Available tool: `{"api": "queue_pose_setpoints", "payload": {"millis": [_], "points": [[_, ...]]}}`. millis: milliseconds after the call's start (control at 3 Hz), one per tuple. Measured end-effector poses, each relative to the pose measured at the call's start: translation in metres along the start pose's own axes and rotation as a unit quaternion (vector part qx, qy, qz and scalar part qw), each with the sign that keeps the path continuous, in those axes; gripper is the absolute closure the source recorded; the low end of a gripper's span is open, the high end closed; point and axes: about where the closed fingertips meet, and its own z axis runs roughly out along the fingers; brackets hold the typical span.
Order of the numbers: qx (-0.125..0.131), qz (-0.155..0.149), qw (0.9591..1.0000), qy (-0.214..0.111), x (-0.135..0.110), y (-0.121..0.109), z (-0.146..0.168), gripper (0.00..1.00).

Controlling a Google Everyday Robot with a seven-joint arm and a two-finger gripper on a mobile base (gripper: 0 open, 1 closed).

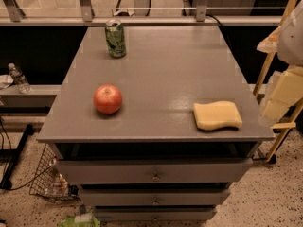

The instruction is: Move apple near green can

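Observation:
The red apple (108,99) with a paler patch sits on the grey cabinet top (165,74), near its front left. The green can (115,38) stands upright at the far left of the top, well behind the apple. My gripper (282,94) is at the right edge of the view, beyond the cabinet's right side and off the surface, far from both the apple and the can. It holds nothing that I can see.
A yellow sponge (217,115) lies near the front right corner. A clear plastic bottle (19,78) stands on a low ledge to the left. A wire basket (47,176) sits on the floor at lower left. Drawers (155,176) face front.

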Motion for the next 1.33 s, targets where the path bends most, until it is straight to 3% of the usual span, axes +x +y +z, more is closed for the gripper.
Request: {"api": "queue_pose_setpoints", "payload": {"millis": [333,667,1000,1333], "points": [[0.0,0.0,1.0,0.0,0.0,0.0,0.0,0.0],[-0.003,0.002,0.9989,-0.046,-0.018,0.004,0.015,0.0],[-0.026,0.02,0.9906,-0.133,-0.05,0.012,0.048,0.0],[-0.028,0.024,0.9869,-0.157,-0.062,0.014,0.042,0.0]]}}
